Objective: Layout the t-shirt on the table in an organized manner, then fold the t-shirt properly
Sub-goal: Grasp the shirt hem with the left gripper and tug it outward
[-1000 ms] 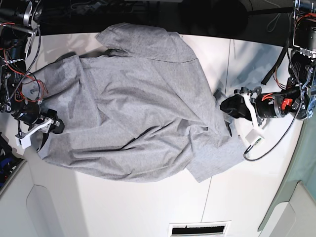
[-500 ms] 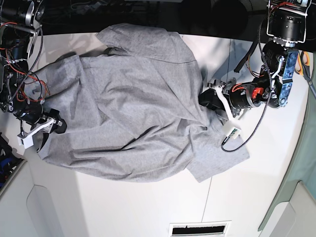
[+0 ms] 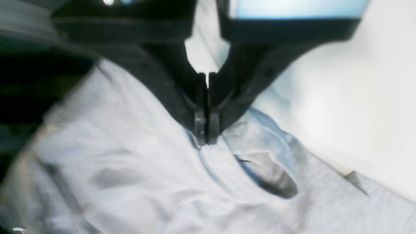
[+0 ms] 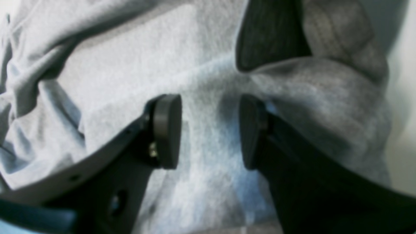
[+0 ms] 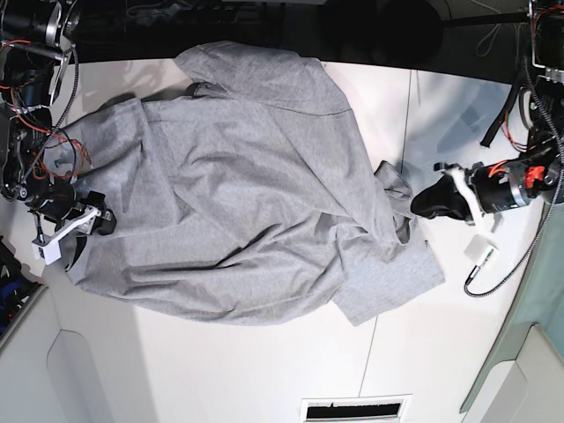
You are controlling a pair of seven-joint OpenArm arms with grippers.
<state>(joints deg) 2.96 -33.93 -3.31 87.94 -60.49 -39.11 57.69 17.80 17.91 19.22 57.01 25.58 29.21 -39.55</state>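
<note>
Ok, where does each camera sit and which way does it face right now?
Base: overhead, looking straight down on the table, the t-shirt and both arms.
Left wrist: on the left arm, looking along the left gripper, shut above the fabric's edge by bare tabletop.
Right wrist: on the right arm, looking past the right gripper, open over the cloth.
All three views share the t-shirt.

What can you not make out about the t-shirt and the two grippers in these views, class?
- The t-shirt's block lettering: not visible in any view; only plain grey fabric shows.
- Whether the left gripper pinches cloth: the left wrist view is blurred at the shut tips.
- The table beneath the right gripper: covered by fabric in the right wrist view.
</note>
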